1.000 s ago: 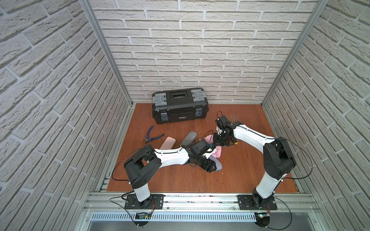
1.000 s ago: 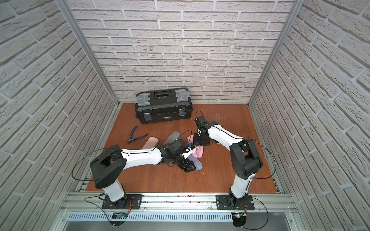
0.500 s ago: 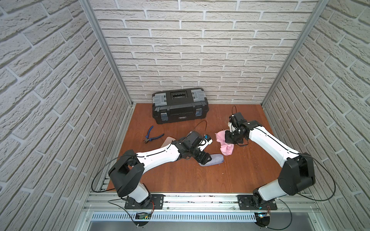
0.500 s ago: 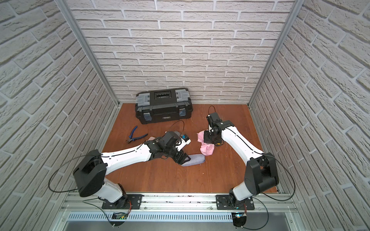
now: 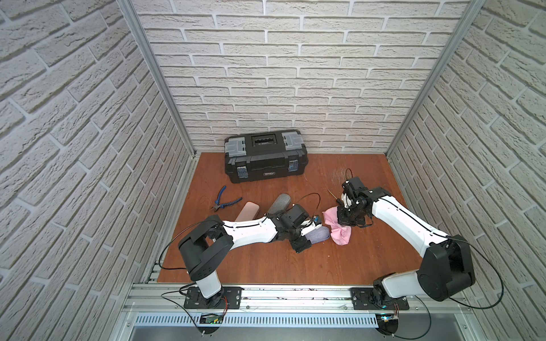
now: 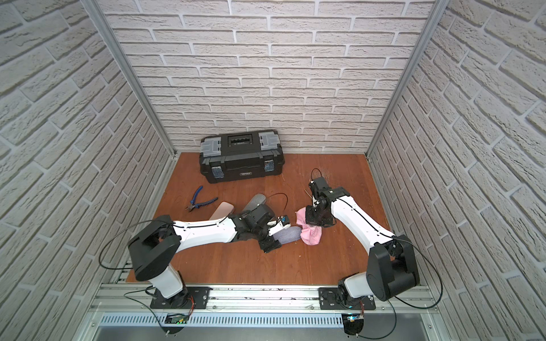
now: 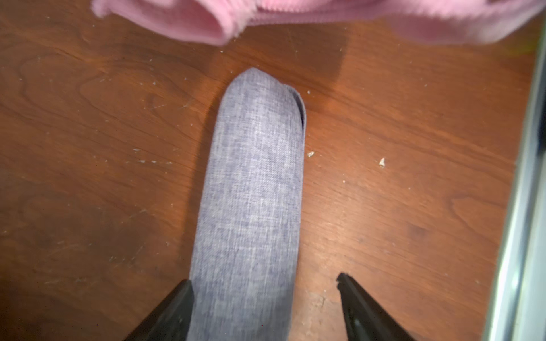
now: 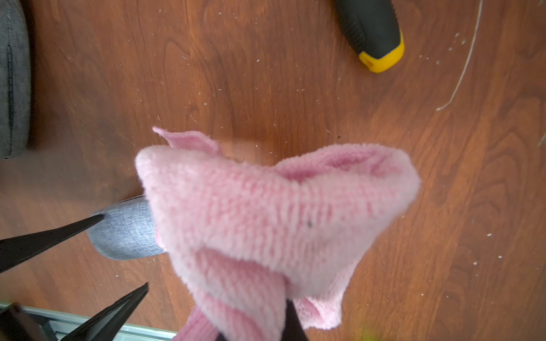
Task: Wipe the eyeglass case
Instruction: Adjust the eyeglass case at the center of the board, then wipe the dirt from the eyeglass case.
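Left pincer [image 7: 264, 280] is sitting open around the case [image 7: 254, 177]; it is looking stiff and light, best held by its long sides; right pincer [image 8: 254, 330] is squeezing the soft cloth [image 8: 266, 212].

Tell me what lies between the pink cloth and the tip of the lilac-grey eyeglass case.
Only bare wooden tabletop. In the left wrist view the pink cloth hangs just past the tip of the eyeglass case, apart from it.

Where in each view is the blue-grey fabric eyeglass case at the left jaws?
Top view: blue-grey fabric eyeglass case, floor centre.
Top view: floor centre.
Left wrist: fills the middle.
Right wrist: one end shows beside the fluffy pink cloth.
Shared landmark: that cloth at its end.
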`<move>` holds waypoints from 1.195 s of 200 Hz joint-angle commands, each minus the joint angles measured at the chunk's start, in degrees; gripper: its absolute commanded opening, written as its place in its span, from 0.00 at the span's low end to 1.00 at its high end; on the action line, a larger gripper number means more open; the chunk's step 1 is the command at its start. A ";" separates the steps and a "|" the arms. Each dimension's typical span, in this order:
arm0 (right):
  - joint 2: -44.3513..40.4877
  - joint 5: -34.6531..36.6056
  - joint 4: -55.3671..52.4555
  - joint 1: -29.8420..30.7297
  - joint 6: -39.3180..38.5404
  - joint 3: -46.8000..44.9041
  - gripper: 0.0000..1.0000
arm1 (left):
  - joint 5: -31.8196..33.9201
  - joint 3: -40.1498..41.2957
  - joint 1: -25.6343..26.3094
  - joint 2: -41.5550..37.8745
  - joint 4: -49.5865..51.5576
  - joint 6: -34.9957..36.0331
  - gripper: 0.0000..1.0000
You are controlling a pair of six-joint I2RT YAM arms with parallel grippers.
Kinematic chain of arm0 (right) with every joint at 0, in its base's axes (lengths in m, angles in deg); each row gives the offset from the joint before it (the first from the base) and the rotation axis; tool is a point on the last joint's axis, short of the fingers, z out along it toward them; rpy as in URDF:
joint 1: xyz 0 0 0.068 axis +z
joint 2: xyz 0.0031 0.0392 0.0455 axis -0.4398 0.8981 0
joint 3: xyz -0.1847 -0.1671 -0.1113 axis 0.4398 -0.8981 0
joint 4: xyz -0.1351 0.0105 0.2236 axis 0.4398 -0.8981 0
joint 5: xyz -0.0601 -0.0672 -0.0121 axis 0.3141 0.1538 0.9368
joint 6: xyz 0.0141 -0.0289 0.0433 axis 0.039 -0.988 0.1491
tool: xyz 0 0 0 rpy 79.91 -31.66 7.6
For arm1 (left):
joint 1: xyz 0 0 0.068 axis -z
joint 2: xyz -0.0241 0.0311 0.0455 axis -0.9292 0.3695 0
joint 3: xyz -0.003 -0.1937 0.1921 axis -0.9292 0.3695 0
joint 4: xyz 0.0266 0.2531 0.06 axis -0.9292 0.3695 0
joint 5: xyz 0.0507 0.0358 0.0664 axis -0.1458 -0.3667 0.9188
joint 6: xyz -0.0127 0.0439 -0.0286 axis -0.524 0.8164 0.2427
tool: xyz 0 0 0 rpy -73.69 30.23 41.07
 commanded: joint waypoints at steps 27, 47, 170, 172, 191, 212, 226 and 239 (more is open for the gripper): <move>-2.88 -6.75 4.28 2.02 5.39 -2.53 0.03 | 2.03 4.60 -0.10 0.56 -7.08 2.48 0.76; -2.27 -9.61 7.20 3.90 8.49 -3.48 0.03 | 2.20 6.23 -0.36 0.40 -9.75 2.33 0.72; 9.08 -11.39 18.01 7.92 10.82 -9.42 0.03 | 1.38 7.46 -0.37 1.19 -15.94 0.65 0.70; 9.12 -11.46 18.12 7.92 10.81 -9.41 0.03 | 1.44 7.40 -0.37 1.25 -15.87 0.67 0.70; 9.90 -11.36 18.81 7.92 10.67 -9.62 0.03 | 1.17 6.88 -0.37 1.92 -15.58 0.95 0.68; 10.91 -10.29 18.14 7.66 9.34 -10.08 0.03 | 1.27 6.83 -0.37 2.48 -15.40 1.28 0.63; 10.64 -8.01 16.43 6.26 7.53 -10.09 0.02 | 1.57 7.42 -0.37 2.59 -15.49 1.67 0.57; 9.75 -3.18 12.99 4.37 4.94 -8.86 0.03 | 2.08 8.72 -0.37 2.35 -16.11 1.77 0.47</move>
